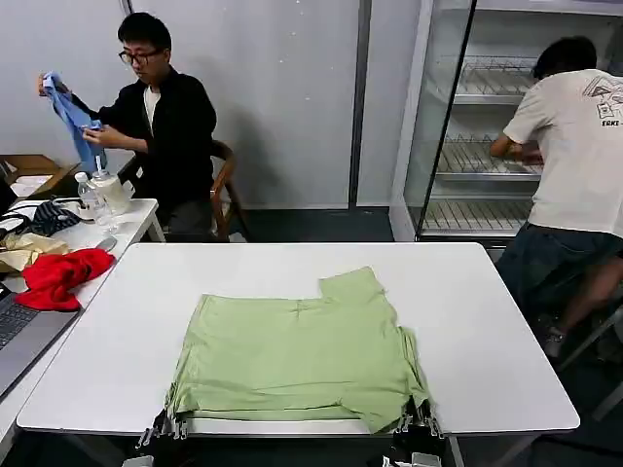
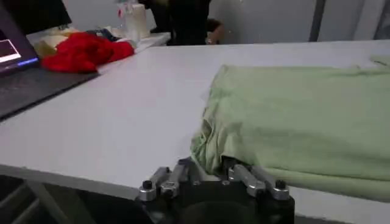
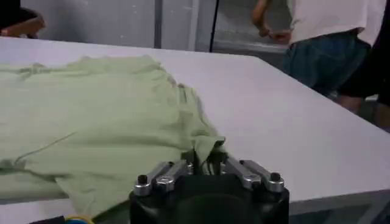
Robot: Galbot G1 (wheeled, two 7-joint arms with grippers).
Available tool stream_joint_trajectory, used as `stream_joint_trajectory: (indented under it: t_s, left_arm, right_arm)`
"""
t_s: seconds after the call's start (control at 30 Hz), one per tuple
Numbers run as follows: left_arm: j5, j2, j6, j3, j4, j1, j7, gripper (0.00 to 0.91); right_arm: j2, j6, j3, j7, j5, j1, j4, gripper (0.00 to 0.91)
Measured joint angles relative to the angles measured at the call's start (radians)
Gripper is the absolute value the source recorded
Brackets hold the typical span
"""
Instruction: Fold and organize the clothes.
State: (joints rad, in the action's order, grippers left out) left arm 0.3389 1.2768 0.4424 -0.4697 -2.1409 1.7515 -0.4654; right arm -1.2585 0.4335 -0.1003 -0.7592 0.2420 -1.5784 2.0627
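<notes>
The left end effector (image 1: 167, 425) is pinching the near left corner of the green shirt (image 1: 297, 350) at the table (image 1: 467, 321) edge. The shirt lies flat in the middle, partly folded, soft and wrinkly, with more folds to go. The right end effector (image 1: 417, 425) is pinching its near right corner.

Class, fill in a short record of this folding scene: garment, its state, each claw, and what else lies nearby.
garment: pale green shirt, plain face up
state: partly folded, flat on white table
left claw: at table's near edge, shut on shirt's near left corner
right claw: at near edge, shut on shirt's near right corner
nearby: red garment on side table, laptop
</notes>
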Motion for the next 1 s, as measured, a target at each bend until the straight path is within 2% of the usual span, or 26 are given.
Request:
stream_joint_trajectory:
  t_s: [0.33,1.0]
  left_arm:
    - [0.022,-0.002,0.006,-0.010,-0.010,-0.012,0.001,0.907]
    - [0.084,0.000,-0.006,-0.091,-0.138,-0.013,0.007,0.907]
  right_arm:
    - [-0.008,0.001,-0.006,-0.002,-0.009,0.016,0.009,0.907]
    - [-0.005,0.001,-0.028,-0.006,-0.160,0.033,0.188,0.907]
